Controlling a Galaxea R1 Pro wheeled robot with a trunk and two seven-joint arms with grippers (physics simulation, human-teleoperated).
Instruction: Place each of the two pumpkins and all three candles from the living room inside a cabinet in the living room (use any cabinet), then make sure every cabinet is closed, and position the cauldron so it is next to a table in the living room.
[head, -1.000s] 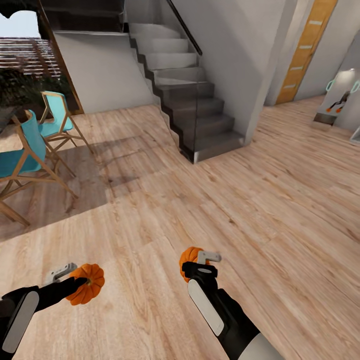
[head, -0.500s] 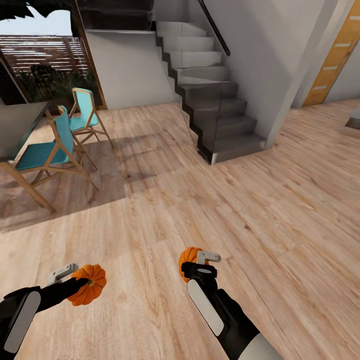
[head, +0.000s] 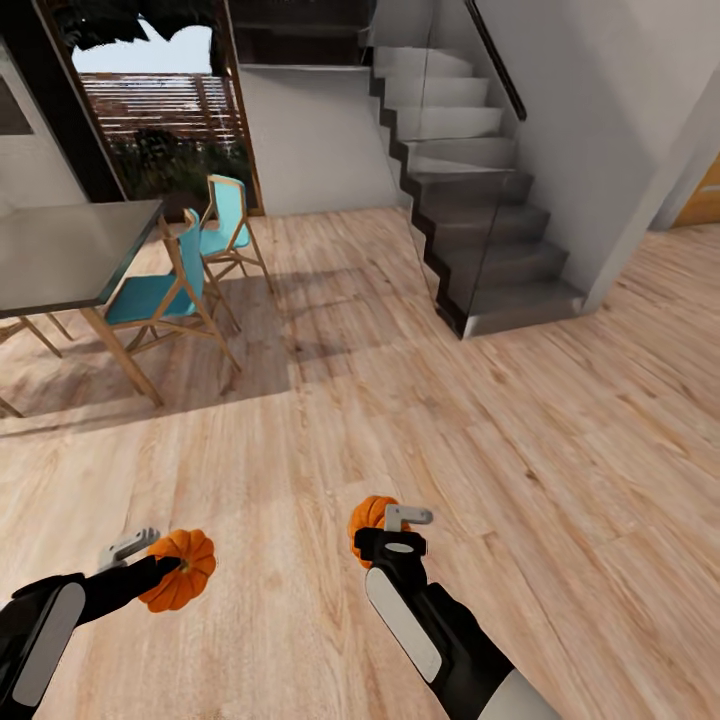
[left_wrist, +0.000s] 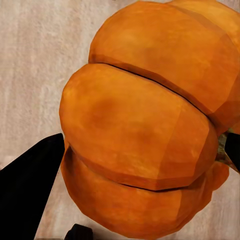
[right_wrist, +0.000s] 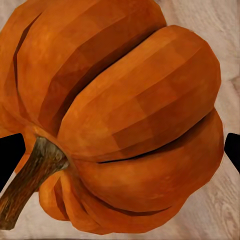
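Note:
Two bright orange ribbed pumpkins are held above the wood floor. My left gripper (head: 150, 562) is shut on one pumpkin (head: 185, 572) at the lower left of the head view. In the left wrist view that pumpkin (left_wrist: 145, 125) sits between black fingers (left_wrist: 30, 175). My right gripper (head: 385, 525) is shut on the other pumpkin (head: 366, 514) near the bottom centre. The right wrist view shows this pumpkin (right_wrist: 125, 115) with its brown stem, pressed between the fingertips (right_wrist: 10, 155). The candles, cabinet, cauldron and low table are out of view.
A tall dark dining table (head: 70, 250) with teal chairs (head: 160, 290) stands at the left. A grey staircase (head: 490, 230) with a glass side rises at the back right. A glazed opening (head: 160, 120) looks outdoors. Wood floor (head: 400, 400) stretches ahead.
The whole head view has shifted right, so the camera has turned left; the dining table has come into view. Both grippers hold their pumpkins as before.

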